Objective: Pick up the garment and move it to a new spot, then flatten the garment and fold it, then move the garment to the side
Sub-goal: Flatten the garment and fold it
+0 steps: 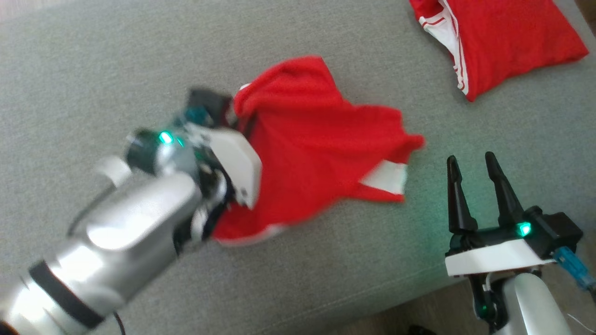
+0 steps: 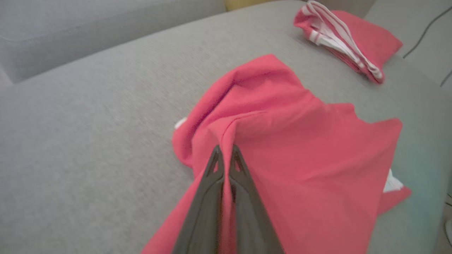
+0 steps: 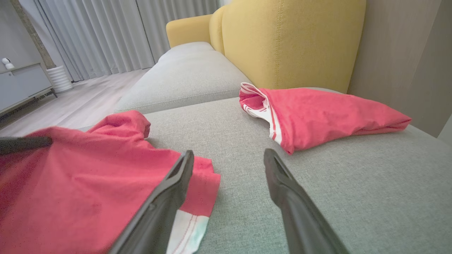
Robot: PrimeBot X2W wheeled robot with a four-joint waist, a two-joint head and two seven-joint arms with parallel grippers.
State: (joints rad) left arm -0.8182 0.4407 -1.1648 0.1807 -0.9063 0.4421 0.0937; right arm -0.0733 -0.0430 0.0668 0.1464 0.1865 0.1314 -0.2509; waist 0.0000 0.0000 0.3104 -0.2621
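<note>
Garment point(image 1: 316, 139) of red cloth with white trim lies crumpled near the middle of the grey seat cushion point(image 1: 116, 56), partly lifted off it on one side. The left jaws are closed tight on a raised fold of the garment point(image 2: 300, 148). In the left wrist view the two dark fingers point(image 2: 212, 197) press together and the red cloth is pinched between them, with more cloth hanging down on both sides. The silver left arm point(image 1: 139, 209) reaches over the near left part of the cushion and looks blurred in the head view.

The right jaws are wide open and hold nothing. Their fingers point(image 1: 458, 200) stand at the near right edge of the cushion and point toward its far side. In the head view they are close to the white-trimmed corner of the garment but do not touch it. In the right wrist view the grey cushion point(image 3: 317, 169) is seen between the two fingers point(image 3: 169, 197).

A second red garment point(image 1: 503, 37), folded and with white stripes at its open end, rests on the far right corner of the cushion, well apart from the crumpled one. A yellow backrest point(image 3: 293, 38) rises behind the far side of the cushion.
</note>
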